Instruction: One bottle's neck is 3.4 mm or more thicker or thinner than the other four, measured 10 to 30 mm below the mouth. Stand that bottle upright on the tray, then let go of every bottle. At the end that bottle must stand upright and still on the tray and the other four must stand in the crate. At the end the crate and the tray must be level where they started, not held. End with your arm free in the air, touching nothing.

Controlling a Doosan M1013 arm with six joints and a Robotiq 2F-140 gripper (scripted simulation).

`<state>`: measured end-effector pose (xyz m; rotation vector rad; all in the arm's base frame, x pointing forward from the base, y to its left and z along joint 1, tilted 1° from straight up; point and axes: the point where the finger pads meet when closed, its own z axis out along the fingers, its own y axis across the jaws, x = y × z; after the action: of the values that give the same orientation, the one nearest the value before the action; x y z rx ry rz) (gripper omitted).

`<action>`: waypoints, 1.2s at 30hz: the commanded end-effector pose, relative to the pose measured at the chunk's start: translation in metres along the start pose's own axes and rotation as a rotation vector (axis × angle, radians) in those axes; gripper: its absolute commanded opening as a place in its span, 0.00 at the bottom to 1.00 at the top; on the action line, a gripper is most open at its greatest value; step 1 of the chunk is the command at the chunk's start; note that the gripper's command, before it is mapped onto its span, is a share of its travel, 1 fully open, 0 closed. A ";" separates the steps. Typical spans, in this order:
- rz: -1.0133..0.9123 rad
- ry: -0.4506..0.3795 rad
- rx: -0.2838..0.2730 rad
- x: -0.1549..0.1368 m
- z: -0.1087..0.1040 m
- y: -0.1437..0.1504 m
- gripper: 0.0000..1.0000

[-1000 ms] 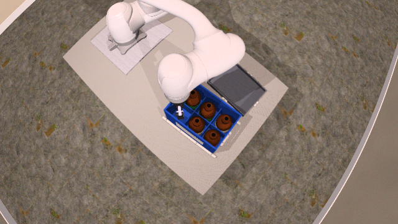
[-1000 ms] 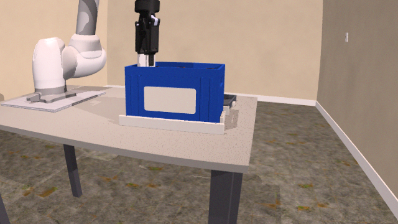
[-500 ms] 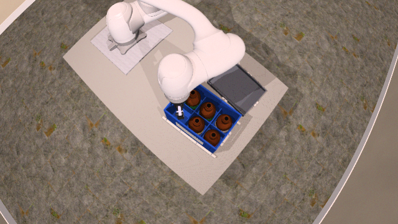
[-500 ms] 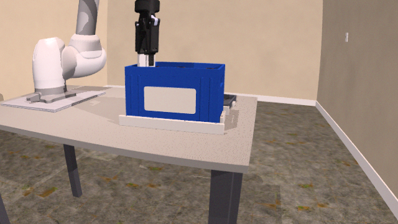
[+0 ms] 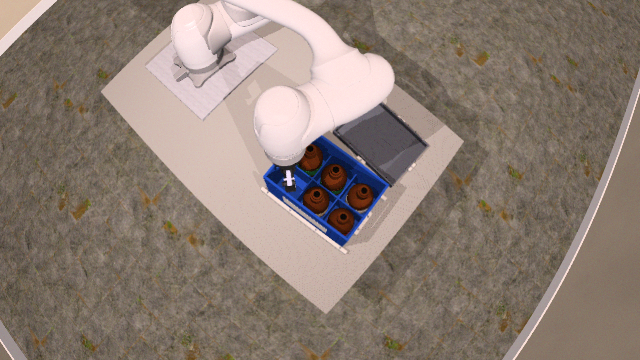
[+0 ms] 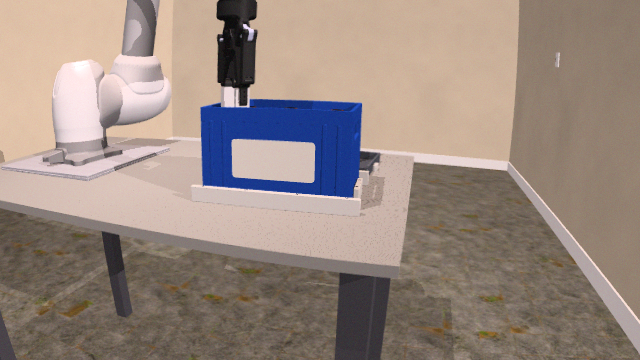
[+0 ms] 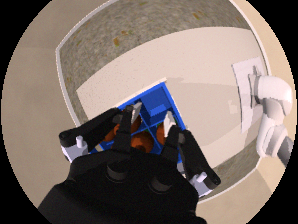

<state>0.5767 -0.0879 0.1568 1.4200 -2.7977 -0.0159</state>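
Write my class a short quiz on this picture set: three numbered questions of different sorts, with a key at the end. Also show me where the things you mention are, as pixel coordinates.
1. How many brown bottles stand in the blue crate [image 5: 370, 178] [image 6: 220, 167] [image 7: 143, 89]?
2. True or false: a bottle is standing on the dark tray [image 5: 382, 142] [image 6: 371, 161].
3. Multiple choice: which best describes the gripper [image 5: 289, 184] [image 6: 236, 104] [image 7: 153, 112]?
a) Fingertips apart, no bottle between them
b) Gripping a bottle by its neck
c) Resting on the tray

Key: 1. Five; 2. False; 3. a

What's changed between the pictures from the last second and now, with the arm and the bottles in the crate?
Nothing visibly changed. The gripper stays at the bottle-free compartment, its fingers apart with nothing between them. All five bottles remain in the blue crate, and the dark tray keeps its place beside it.
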 end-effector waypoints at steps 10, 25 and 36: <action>0.000 0.000 0.000 0.000 -0.012 0.000 0.38; 0.000 0.000 0.000 0.000 -0.054 0.000 0.38; 0.000 0.000 0.000 0.000 -0.079 0.000 0.38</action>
<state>0.5773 -0.0885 0.2335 1.4201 -2.7977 -0.0158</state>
